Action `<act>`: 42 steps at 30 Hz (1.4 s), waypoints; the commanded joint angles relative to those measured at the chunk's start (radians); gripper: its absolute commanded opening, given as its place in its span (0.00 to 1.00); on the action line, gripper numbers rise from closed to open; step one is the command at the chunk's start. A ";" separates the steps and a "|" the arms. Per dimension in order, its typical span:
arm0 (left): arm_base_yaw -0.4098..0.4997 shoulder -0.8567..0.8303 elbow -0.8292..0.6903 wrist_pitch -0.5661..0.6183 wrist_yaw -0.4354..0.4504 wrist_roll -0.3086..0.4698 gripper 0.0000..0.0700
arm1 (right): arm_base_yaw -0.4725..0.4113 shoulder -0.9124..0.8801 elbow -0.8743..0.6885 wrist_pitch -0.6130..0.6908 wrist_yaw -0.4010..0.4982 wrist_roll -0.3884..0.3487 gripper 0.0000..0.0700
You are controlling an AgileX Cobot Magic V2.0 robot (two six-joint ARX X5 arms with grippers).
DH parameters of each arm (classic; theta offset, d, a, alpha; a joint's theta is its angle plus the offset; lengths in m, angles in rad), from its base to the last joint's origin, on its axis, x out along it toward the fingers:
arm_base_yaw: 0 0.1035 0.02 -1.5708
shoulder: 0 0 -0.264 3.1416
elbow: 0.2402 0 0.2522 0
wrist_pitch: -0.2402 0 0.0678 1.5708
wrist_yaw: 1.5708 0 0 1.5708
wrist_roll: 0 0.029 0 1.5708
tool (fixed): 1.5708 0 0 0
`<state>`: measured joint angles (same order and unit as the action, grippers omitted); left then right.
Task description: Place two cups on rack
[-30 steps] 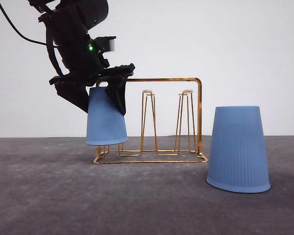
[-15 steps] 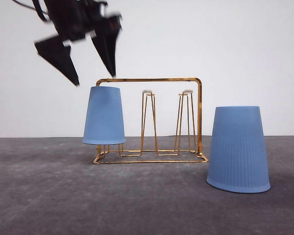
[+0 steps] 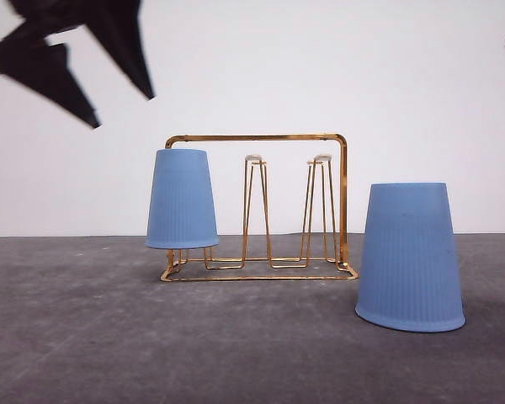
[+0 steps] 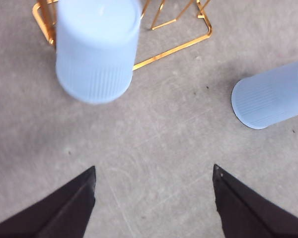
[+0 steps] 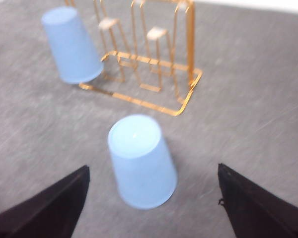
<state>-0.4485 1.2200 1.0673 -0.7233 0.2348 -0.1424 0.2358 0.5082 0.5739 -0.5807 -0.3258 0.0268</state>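
1. Rack (image 3: pixel 257 206), centre of the front view: gold wire frame on the grey table (image 3: pixel 84 337). One blue cup, the racked cup (image 3: pixel 181 199), sits inverted over the peg at the frame's left end, rim clear of the table.
2. Free cup (image 3: pixel 410 257), lower right of the front view: inverted on the table, beside the rack's right end and apart from it, long axis upright with a slight tilt. Two white-tipped pegs in the middle of the rack stand bare.
3. My left gripper (image 3: pixel 84 80), upper left of the front view: jaws spread, nothing between them, above and to the left of the racked cup.
4. My right gripper (image 5: pixel 151 208): fingers wide apart and empty in its wrist view, the free cup (image 5: pixel 141 161) lying just ahead between them.
5. Judgement: the free cup lies nearer my right arm, so the coming grasp falls to it, closing across the cup's upright axis.
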 commanded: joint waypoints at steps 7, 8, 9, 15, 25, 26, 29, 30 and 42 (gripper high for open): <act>0.007 -0.298 -0.386 0.245 -0.003 -0.201 0.61 | 0.040 0.196 0.015 0.044 -0.016 0.018 0.75; 0.007 -0.328 -0.411 0.250 -0.008 -0.212 0.61 | 0.048 0.223 0.015 0.060 -0.016 0.018 0.75; 0.007 -0.357 -0.433 0.250 -0.013 -0.219 0.61 | 0.056 0.250 0.015 0.079 -0.016 0.018 0.75; 0.007 -0.494 -0.485 0.159 -0.037 -0.214 0.61 | 0.127 0.421 0.015 0.236 -0.013 0.021 0.76; 0.007 -0.561 -0.485 0.115 -0.053 -0.208 0.61 | 0.195 0.712 0.015 0.469 0.067 0.083 0.72; 0.007 -0.561 -0.485 0.113 -0.053 -0.208 0.61 | 0.195 0.728 0.015 0.481 0.068 0.093 0.68; 0.007 -0.561 -0.485 0.111 -0.053 -0.208 0.61 | 0.195 0.755 0.015 0.502 0.068 0.106 0.59; 0.007 -0.561 -0.485 0.111 -0.053 -0.208 0.61 | 0.195 0.755 0.017 0.500 0.068 0.111 0.57; 0.007 -0.560 -0.485 0.111 -0.055 -0.207 0.61 | 0.193 0.733 0.436 -0.010 0.106 0.111 0.56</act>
<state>-0.4381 0.6552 0.5804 -0.6189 0.1825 -0.3527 0.4236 1.2377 0.9605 -0.5886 -0.2260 0.1547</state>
